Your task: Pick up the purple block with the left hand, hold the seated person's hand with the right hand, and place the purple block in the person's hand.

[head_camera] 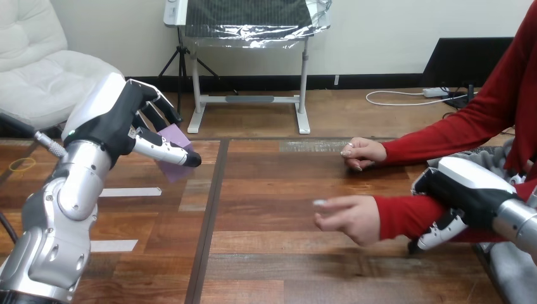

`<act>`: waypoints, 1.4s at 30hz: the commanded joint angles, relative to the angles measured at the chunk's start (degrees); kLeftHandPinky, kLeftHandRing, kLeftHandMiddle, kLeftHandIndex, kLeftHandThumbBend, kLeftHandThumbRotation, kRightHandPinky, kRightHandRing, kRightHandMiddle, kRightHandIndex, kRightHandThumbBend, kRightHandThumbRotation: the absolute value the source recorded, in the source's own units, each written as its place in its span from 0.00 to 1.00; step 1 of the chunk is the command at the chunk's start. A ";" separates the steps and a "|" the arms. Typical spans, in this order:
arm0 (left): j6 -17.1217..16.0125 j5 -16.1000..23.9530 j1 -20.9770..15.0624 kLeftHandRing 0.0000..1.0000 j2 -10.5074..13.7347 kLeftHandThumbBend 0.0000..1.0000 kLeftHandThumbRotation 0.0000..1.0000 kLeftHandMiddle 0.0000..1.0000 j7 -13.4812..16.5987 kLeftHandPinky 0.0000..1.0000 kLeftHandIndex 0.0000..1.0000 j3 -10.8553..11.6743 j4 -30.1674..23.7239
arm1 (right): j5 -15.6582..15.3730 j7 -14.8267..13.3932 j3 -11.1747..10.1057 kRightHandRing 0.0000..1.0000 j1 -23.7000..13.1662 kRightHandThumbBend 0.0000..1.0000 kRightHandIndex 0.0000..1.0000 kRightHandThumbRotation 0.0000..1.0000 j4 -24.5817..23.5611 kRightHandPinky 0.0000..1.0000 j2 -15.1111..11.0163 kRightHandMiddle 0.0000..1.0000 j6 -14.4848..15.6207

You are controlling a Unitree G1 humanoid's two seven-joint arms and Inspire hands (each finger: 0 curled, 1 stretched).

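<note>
My left hand, upper left, pinches the purple block between thumb and fingers, clear of the wooden table; my right hand, lower right, curls round the person's forearm; pickup looks done; delivery into the person's hand, mid-frame, remains.

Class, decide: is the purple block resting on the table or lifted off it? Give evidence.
Lifted. The fingers of the left hand are curled round the purple block, clear of the table.

bright even light, pale glare on the table
</note>
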 commanded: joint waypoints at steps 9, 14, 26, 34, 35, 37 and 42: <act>-1.60 -0.16 -3.58 0.32 -1.20 0.78 0.00 0.40 1.94 0.25 0.42 0.74 -0.11 | 3.26 -0.18 -2.21 0.20 -0.68 0.81 0.25 0.00 -5.36 0.18 1.34 0.25 -2.30; -2.24 -0.22 -3.93 0.33 -1.54 0.77 0.00 0.41 2.06 0.26 0.43 0.51 0.31 | 4.04 0.17 -2.22 0.19 -0.90 0.81 0.25 0.00 -6.04 0.17 2.01 0.25 -2.49; -2.20 -0.23 -4.87 0.31 -2.79 0.78 0.00 0.39 1.88 0.24 0.42 0.35 0.76 | 5.51 1.90 -1.97 0.23 -1.06 0.80 0.27 0.03 -9.72 0.20 3.13 0.28 -1.43; -1.15 0.01 -5.67 0.33 -3.79 0.78 0.00 0.41 1.89 0.26 0.42 0.01 0.97 | 6.20 2.98 -1.93 0.24 -1.44 0.81 0.29 0.05 -11.01 0.22 4.01 0.29 -1.14; -1.05 0.06 -5.87 0.34 -3.99 0.78 0.00 0.41 1.92 0.26 0.42 -0.10 1.05 | 6.47 3.48 -1.95 0.24 -1.55 0.81 0.29 0.05 -11.27 0.22 4.25 0.29 -0.79; -0.94 0.14 -6.07 0.35 -4.23 0.78 0.00 0.42 1.92 0.27 0.42 -0.19 1.11 | 6.79 4.10 -2.02 0.25 -1.63 0.81 0.29 0.06 -11.63 0.23 4.50 0.29 -0.40; -1.84 0.19 -6.78 0.35 -5.06 0.78 0.00 0.42 2.39 0.28 0.42 -0.43 1.96 | 7.69 5.36 -2.45 0.25 -1.79 0.80 0.29 0.07 -12.83 0.23 5.43 0.30 0.25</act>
